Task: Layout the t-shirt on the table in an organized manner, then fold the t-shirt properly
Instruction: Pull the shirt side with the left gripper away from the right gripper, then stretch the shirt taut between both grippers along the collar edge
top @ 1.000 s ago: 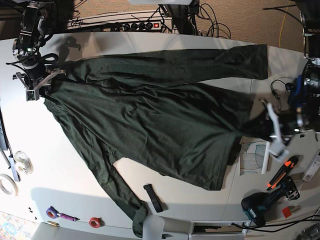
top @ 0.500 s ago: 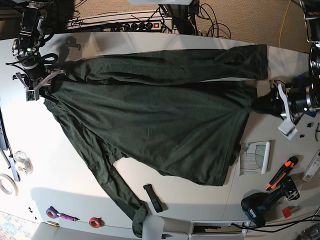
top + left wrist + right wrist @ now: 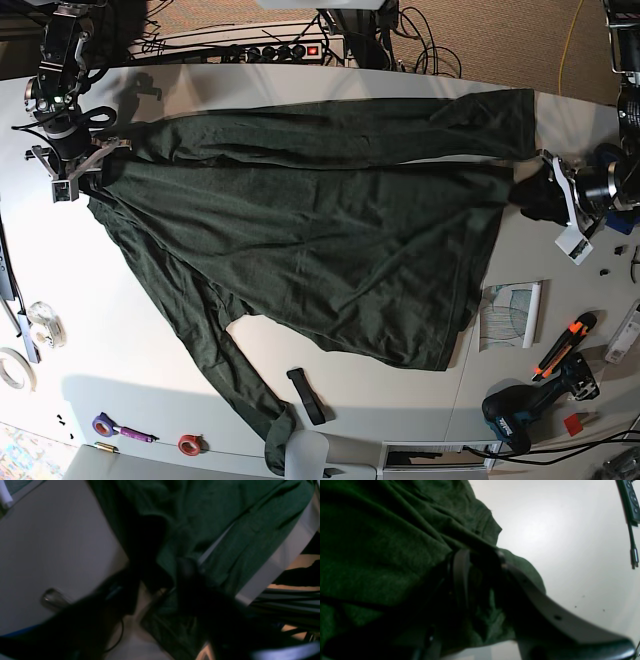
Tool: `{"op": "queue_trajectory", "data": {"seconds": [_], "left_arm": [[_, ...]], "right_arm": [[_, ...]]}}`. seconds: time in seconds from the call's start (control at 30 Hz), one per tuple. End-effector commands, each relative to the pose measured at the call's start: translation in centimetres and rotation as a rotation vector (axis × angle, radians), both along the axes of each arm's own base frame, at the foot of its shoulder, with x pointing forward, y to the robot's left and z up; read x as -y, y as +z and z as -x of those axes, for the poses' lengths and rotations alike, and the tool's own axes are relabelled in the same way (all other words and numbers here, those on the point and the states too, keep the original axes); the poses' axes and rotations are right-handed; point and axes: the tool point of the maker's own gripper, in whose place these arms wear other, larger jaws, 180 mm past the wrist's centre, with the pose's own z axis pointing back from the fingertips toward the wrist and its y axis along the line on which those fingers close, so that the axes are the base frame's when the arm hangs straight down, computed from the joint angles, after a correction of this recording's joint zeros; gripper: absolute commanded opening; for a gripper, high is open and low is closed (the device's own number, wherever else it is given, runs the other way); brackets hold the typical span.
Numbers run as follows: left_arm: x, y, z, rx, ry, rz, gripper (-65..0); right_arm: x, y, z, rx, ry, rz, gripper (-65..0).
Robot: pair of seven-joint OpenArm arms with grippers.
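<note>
A dark green long-sleeved shirt (image 3: pixel 300 240) lies spread across the white table (image 3: pixel 110 320). One sleeve runs along the far edge, the other trails toward the near edge. My left gripper (image 3: pixel 537 194) is at the right side, letting go of the shirt's hem corner. The left wrist view is blurred, with dark fingers (image 3: pixel 185 567) opening at the green fabric (image 3: pixel 212 510). My right gripper (image 3: pixel 93 166) is at the far left, part open at the shoulder end. In the right wrist view its fingers (image 3: pixel 462 565) stand apart around bunched cloth (image 3: pixel 382 542).
A black strap (image 3: pixel 306 395) lies near the front edge beside the trailing sleeve. Tape rolls (image 3: pixel 188 443) sit at front left. A paper sheet (image 3: pixel 510 312), an orange knife (image 3: pixel 562 340) and a drill (image 3: pixel 520 410) are at front right. A power strip (image 3: pixel 270 48) lies behind the table.
My left gripper has carried the hem corner toward the far right of the table, drawing the shirt's right side flatter and tauter. The right gripper has stayed put.
</note>
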Motion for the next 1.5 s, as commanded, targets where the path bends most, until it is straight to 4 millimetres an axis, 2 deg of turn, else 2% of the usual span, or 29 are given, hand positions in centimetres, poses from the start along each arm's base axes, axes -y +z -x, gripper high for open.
{"op": "queue_trajectory", "data": {"seconds": [0.0,0.1,0.17,0.27,0.37,0.5,0.67,0.77,0.87,0.97,1.03,1.13,1.17,1.3,1.4,1.47], "left_arm": [[-0.4,1.2,-0.7,0.037,0.003,0.001,-34.3],[-0.3,1.6,-1.1,0.053,0.031,0.028,-34.1],[0.6,2.5,-1.7,0.094,0.038,0.092,-34.1],[3.3,3.6,-1.9,0.133,0.021,0.216,-34.1],[6.8,4.4,-2.4,0.171,0.027,0.35,-34.1],[10.8,5.2,-3.5,0.207,0.04,0.484,-34.1],[13.2,5.3,-4.7,0.236,0.037,0.481,-34.1],[14.4,4.5,-4.2,0.214,-0.003,0.454,-34.1],[15.5,2.8,-3.5,0.18,-0.048,0.381,-35.3],[16.4,1.9,-2.8,0.158,-0.083,0.356,-41.0],[16.8,1.9,-2.6,0.151,-0.096,0.361,-47.7],[16.9,1.9,-2.6,0.151,-0.099,0.362,-64.7],[16.9,1.9,-2.6,0.151,-0.099,0.361,-65.0],[16.7,1.6,-2.7,0.155,-0.096,0.342,-65.0],[15.7,0.2,-3.2,0.171,-0.08,0.238,-65.0],[14.4,-0.9,-4.0,0.155,-0.007,0.163,-65.0]], "right_arm": [[0.4,1.4,-0.8,0.045,0.01,0.021,-49.1],[0.4,1.6,-0.9,0.054,0.012,0.02,-49.1],[0.2,2.4,-1.4,0.098,0.025,0.024,-49.1],[-0.9,5.5,-2.7,0.234,0.057,0.003,-49.1],[-2.1,8.5,-3.2,0.329,0.063,-0.003,-49.1],[-3.5,10.3,-2.5,0.354,0.062,-0.006,-49.1],[-6.9,8.7,0.2,0.288,0.153,-0.079,-49.1],[-7.2,7.3,1.9,0.23,0.164,-0.085,-49.1],[-6.9,6.5,3.1,0.189,0.154,-0.08,-49.1],[-6.2,6.4,3.5,0.179,0.132,-0.068,-49.1],[-5.1,6.4,3.7,0.171,0.092,-0.033,-49.7],[-3.2,6.4,4.0,0.16,0.009,0.036,-55.0],[-2.8,6.5,4.0,0.161,-0.007,0.052,-57.1],[-2.7,6.9,3.8,0.184,-0.014,0.056,-58.7],[-2.3,6.6,3.5,0.189,-0.03,0.045,-63.3],[-2.3,5.4,3.4,0.178,-0.063,-0.044,-63.5]]}}
